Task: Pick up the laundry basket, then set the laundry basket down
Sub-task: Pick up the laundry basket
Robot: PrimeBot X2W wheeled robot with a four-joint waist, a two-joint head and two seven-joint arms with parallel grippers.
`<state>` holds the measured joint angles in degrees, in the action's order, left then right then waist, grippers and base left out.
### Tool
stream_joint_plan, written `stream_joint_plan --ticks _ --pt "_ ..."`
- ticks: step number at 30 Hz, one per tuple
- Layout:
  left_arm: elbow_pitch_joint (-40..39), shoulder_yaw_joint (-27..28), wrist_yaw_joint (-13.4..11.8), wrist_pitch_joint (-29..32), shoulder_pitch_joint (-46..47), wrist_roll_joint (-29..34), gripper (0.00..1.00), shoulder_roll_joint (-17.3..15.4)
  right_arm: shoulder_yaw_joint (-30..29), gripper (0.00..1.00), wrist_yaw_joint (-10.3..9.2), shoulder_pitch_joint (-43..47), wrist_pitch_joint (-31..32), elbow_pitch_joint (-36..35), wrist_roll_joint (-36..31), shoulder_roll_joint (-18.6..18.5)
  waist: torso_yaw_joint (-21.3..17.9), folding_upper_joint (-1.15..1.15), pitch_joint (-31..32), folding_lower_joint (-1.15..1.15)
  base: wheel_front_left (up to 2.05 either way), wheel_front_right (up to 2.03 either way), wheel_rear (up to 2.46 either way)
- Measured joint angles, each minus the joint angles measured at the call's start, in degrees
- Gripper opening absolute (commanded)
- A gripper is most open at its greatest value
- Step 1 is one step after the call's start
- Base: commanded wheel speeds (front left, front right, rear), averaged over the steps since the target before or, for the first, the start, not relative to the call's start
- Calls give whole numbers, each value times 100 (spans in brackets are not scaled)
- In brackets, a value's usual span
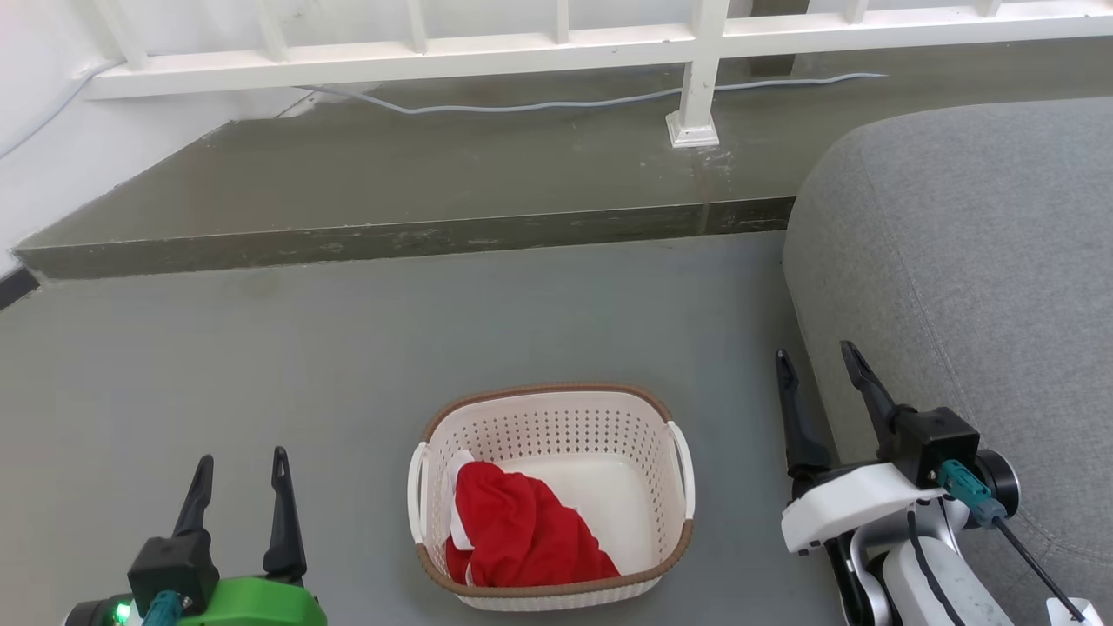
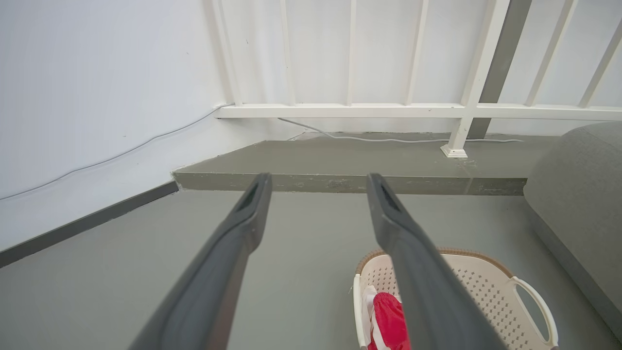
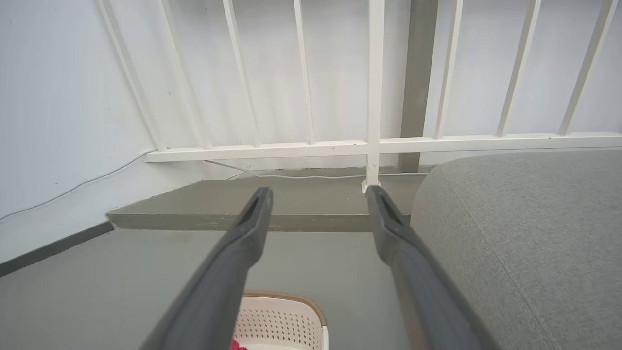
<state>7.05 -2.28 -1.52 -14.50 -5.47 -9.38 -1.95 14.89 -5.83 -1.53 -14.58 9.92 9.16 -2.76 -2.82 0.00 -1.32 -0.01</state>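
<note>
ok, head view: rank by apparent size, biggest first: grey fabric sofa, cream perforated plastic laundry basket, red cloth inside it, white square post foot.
1. grey fabric sofa, though the frame cuts it off
2. cream perforated plastic laundry basket
3. red cloth
4. white square post foot, which stands farther from the camera, so this holds for apparent size only

The left gripper (image 1: 243,458) has two long, dark, tapering fingers (image 1: 283,513) set in a black block (image 1: 172,565) on a bright green housing (image 1: 252,604), with a small green light (image 1: 122,612) and a teal plug (image 1: 163,605). The right gripper (image 1: 816,353) has the same fingers and block on a white housing (image 1: 848,509); its teal connector (image 1: 965,491) carries a thin black cable (image 1: 1030,561).
</note>
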Motion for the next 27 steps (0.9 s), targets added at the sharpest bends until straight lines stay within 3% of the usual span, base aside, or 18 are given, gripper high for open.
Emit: stream_joint_plan --ticks 13,27 --pt "-92 -51 -29 0 -96 0 100 -3 7 100 0 92 0 -68 -1 0 -21 0 -25 0 0 0 0" --pt "-222 -19 -51 0 -115 -1 100 -21 -47 100 -7 -5 0 -216 2 4 -63 0 -523 0 0 0 0"
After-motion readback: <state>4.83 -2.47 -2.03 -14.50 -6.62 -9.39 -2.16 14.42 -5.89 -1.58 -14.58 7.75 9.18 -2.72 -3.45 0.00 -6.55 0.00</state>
